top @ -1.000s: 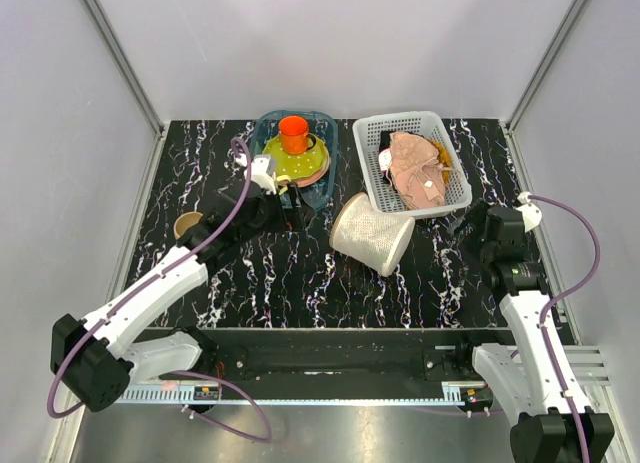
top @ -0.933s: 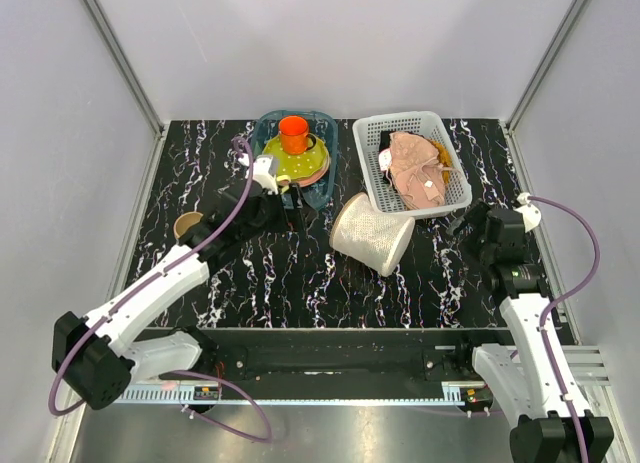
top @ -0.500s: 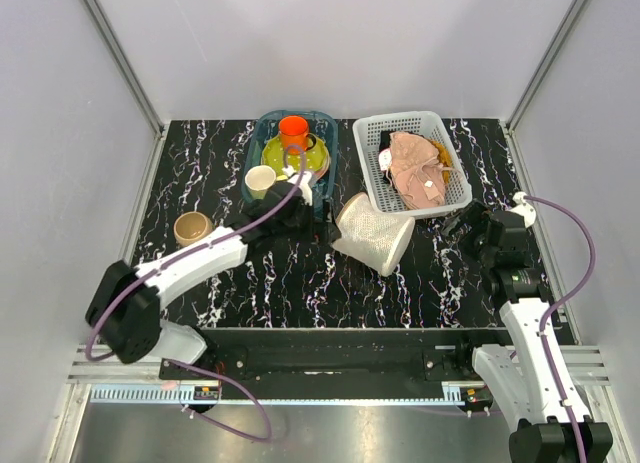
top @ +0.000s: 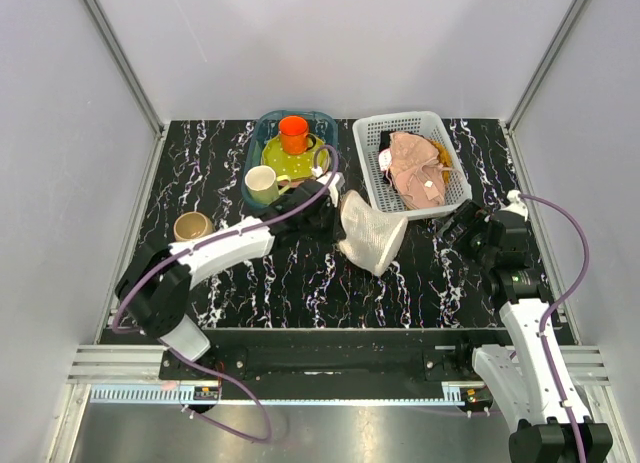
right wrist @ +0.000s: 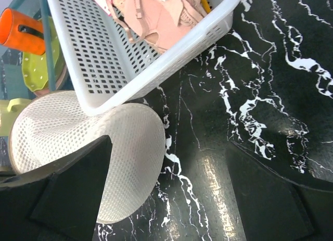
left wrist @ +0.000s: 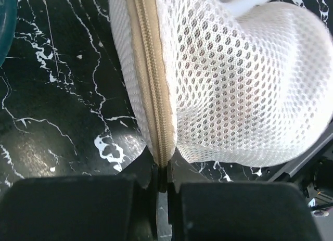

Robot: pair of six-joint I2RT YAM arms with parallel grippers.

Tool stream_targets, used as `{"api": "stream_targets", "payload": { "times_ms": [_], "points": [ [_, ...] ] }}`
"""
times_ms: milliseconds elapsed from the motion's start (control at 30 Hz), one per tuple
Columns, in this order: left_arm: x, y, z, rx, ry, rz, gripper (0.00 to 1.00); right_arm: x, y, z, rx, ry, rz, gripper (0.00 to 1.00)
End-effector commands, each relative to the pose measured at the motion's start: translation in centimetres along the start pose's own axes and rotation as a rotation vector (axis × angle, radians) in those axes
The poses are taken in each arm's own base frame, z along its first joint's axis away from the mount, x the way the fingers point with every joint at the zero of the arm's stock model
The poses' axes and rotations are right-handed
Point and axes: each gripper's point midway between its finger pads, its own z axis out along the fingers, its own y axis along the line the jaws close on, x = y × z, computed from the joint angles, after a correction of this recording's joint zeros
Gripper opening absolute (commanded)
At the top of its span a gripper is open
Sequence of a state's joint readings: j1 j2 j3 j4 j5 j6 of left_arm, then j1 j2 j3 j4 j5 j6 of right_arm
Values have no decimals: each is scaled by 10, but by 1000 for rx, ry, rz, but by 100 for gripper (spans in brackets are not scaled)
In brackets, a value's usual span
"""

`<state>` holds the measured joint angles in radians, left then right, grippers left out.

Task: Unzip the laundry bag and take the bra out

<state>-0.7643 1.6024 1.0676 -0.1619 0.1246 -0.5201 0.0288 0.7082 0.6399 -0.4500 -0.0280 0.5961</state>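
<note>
Laundry bag (top: 372, 235) dented since earlier frame. Left gripper (top: 335, 205) has crossed from teal bin (top: 258, 133) to its left face, jaws now together. Bag on side mid-table, before white basket (top: 412, 119); contents indiscernible through mesh. Zip (left wrist: 151, 79) runs into fingertips; pull hidden, pinch unconfirmed. Right gripper (top: 452, 226) spread wide, near bag's right.

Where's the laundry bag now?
Top view, mid-table: the cream-white mesh laundry bag lies just in front of the white plastic lattice basket, zipper seam pinched by the left claw.
</note>
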Motion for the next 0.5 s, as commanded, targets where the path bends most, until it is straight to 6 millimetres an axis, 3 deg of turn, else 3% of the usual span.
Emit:
{"api": "stream_targets", "payload": {
  "times_ms": [0,133,167,267,333,367,400,433,467],
  "points": [
    [-41,-46,-52,-54,-131,174,0,-5,19,-1,-88,0,-15,100],
    [-59,-34,-96,-257,-235,265,0,-6,23,-1,-101,6,-13,100],
    [-69,-21,-111,-365,-278,282,0,-4,22,-1,-99,9,-11,100],
    [-78,-18,-133,-516,-333,393,0,-2,17,-1,-93,0,1,100],
    [-66,-20,-122,-590,-281,496,2,-1,17,-1,-96,-6,7,99],
    [-71,-18,-130,-675,-281,533,3,0,16,-1,-94,-6,10,100],
    [-63,-28,-126,-695,-265,580,4,0,15,0,-91,-4,11,100],
    [-48,-27,-103,-748,-195,653,6,0,15,0,-90,-7,13,100],
    [-49,-33,-107,-792,-176,695,12,1,15,-1,-89,-6,17,100]
  ]
}}
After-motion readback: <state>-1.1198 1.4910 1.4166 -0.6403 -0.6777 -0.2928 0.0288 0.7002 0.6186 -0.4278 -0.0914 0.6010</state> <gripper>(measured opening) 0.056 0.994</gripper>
